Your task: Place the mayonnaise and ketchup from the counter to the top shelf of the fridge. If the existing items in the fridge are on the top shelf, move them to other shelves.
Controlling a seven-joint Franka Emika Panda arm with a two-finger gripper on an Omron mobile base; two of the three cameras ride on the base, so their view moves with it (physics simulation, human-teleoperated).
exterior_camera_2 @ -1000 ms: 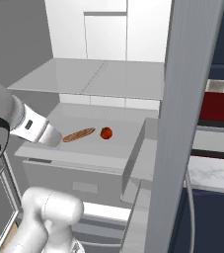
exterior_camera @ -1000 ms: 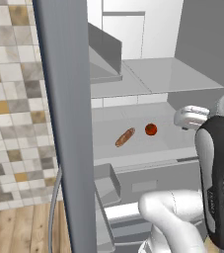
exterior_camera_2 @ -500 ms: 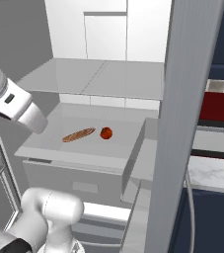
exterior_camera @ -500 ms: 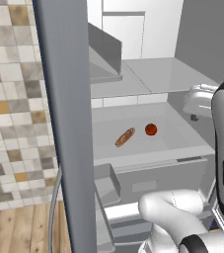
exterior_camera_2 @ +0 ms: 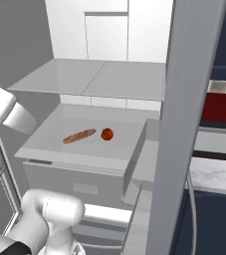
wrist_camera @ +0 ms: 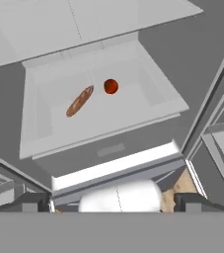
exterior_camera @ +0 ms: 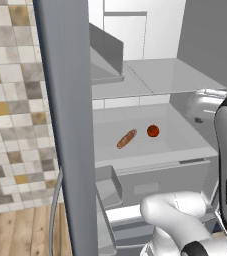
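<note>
Claw: the two dark fingertips sit far apart at the bottom corners of the hand view, so it is wide open, with nothing between them and nothing touched. It looks down from above and in front into the open fridge.

Top shelf: thin flat pale grey panel, glassy, seam down the middle, spans the full width. Bare on the part that shows. Same panel in the left base view and the hand view.

Existing items are on the shelf below, a matte pale grey tray-like surface with a raised rim:
- fruit: small, round, smooth, dark red-orange. Also at and.
- loaf: brown, long, sausage-shaped, lying flat and diagonal. Also at and.
- The two lie just beside each other but apart, near the middle of the shelf.

Under that shelf is a grey drawer with a flat front, closed.

Fridge door: plain grey slab, edge-on in the left base view; door bins are boxy grey.

Worktop: white-grey marbled strip at the right edge of the right base view, over navy cabinet fronts. Mayonnaise and ketchup: can't tell where they are.

Wall left of the door: mixed beige and grey square tiles. Floor: wood planks.
</note>
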